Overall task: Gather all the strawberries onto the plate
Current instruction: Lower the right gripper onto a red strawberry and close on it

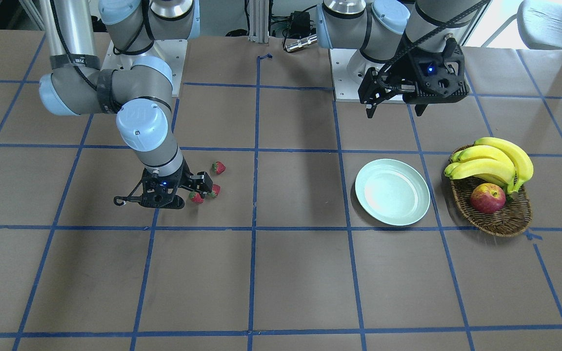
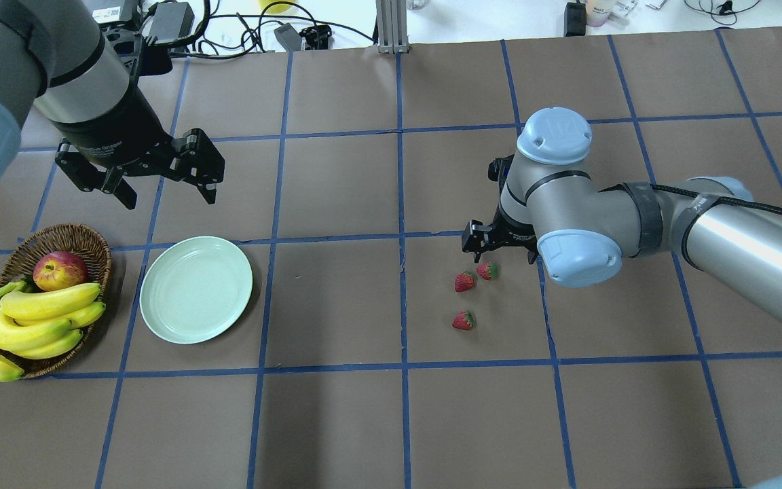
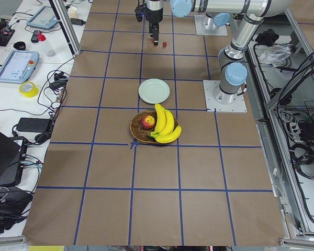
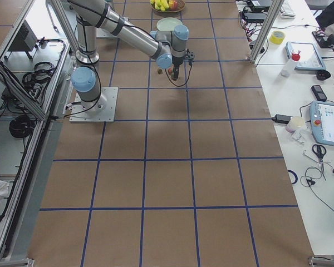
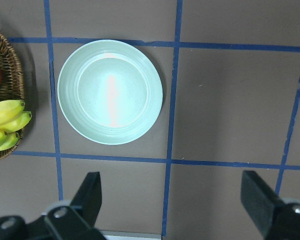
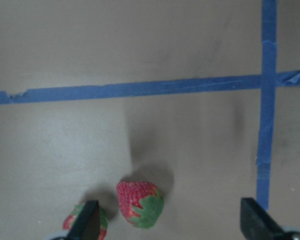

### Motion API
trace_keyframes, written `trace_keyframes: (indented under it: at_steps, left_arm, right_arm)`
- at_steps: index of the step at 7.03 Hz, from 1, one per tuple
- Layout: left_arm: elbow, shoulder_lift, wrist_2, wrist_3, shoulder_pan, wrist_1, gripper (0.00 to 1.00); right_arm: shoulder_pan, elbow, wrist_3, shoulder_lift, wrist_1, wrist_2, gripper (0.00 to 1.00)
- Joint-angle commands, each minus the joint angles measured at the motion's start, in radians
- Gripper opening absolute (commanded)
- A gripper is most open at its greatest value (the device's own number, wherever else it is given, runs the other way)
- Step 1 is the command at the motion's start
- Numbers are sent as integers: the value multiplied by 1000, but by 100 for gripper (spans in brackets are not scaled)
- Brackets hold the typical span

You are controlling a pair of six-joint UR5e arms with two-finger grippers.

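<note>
Three small red strawberries lie close together on the brown table: one (image 2: 463,320) nearest the robot and two (image 2: 463,281) (image 2: 487,271) side by side. My right gripper (image 1: 190,192) is open and low over the pair. In the right wrist view one strawberry (image 6: 139,202) lies between the fingers and another (image 6: 75,220) sits at the left finger (image 6: 90,222). The mint-green plate (image 2: 195,288) is bare. My left gripper (image 2: 167,193) is open and empty, hovering on my side of the plate, which shows below it in the left wrist view (image 5: 110,92).
A brown wicker basket (image 2: 89,241) with bananas (image 2: 31,322) and a red-yellow apple (image 2: 60,270) stands right beside the plate, on its outer side. Blue tape lines grid the table. The arm bases stand at the robot's edge.
</note>
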Motion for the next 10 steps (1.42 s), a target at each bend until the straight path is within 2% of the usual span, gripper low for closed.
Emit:
trace_keyframes:
  at_steps: [1,2,3,4,6,7,10]
  left_arm:
    - [-1,0,0,0,0,0,100]
    - [0,0,0,0,0,0,100]
    - [0,0,0,0,0,0,100]
    - [0,0,0,0,2,0,100]
    - [0,0,3,0,0,-1,100]
    - [-1,0,23,0,0,0,100]
    - [-1,0,23,0,0,2,100]
  right_arm:
    - [6,1,21,39,-43,10,99]
    - [6,3,21,44,-43,24,95]
    - [5,3,21,43,-42,24,86]
    - [5,3,19,43,-36,22,70]
    - [5,3,10,43,-30,19,47]
    - [5,4,7,43,-27,22,40]
    - [5,4,-19,44,-10,22,38]
